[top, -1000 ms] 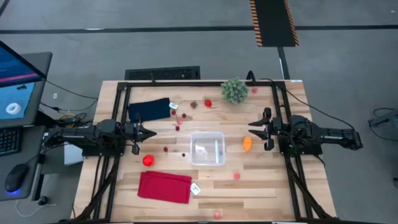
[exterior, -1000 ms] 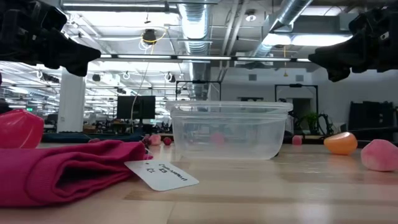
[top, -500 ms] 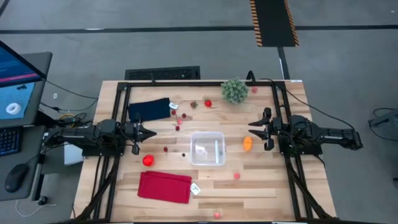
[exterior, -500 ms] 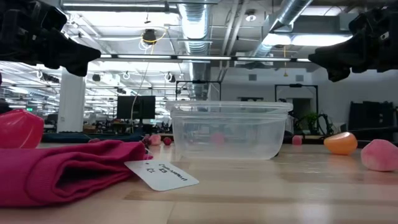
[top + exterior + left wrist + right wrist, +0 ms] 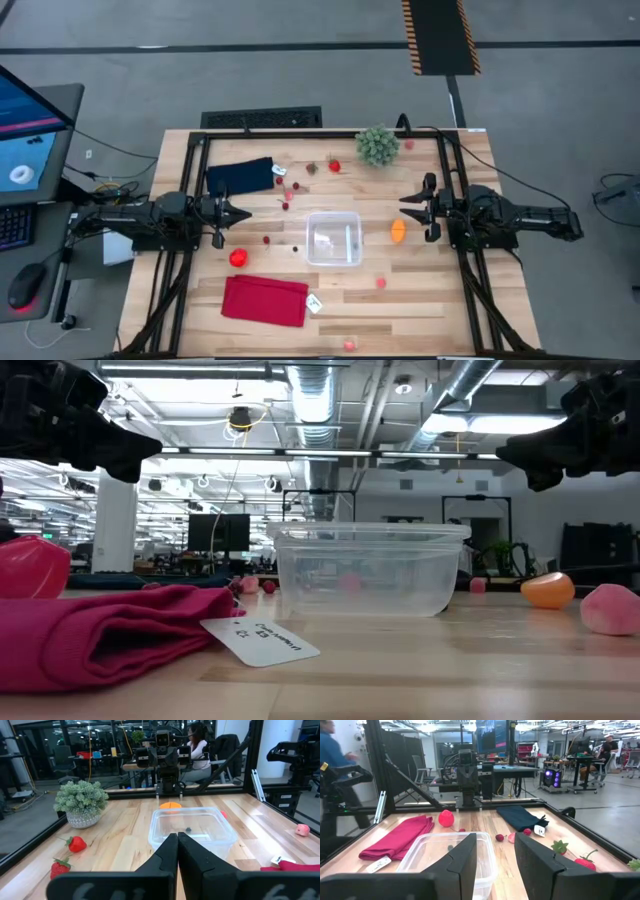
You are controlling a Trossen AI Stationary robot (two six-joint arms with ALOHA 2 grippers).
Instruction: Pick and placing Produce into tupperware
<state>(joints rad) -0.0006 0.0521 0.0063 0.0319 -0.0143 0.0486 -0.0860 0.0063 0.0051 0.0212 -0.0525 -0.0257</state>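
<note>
High view is showing me nothing shifting across the last second: both arms are sitting exactly where they were, and every piece of produce is lying where it lay. So I am judging the task as not yet begun.

I am holding the left gripper (image 5: 243, 213) with its fingers pressed together, empty, hovering above the table. The tub (image 5: 333, 239) is sitting ahead of it, well apart, and the red ball (image 5: 238, 258) is lying just off its tip to one side.

I am keeping the right gripper (image 5: 407, 210) partly spread, pinching nothing. The orange piece (image 5: 398, 230) is lying just beside and below its fingertips, between them and the tub, so I am reckoning that as the likeliest first pick. A pink piece (image 5: 381, 283) is sitting farther off, beyond the tub's corner.

Strawberries (image 5: 75, 843) are lying on the far side from the red cloth (image 5: 264, 300), near the plant (image 5: 377, 145). The tub is looking empty of produce.
</note>
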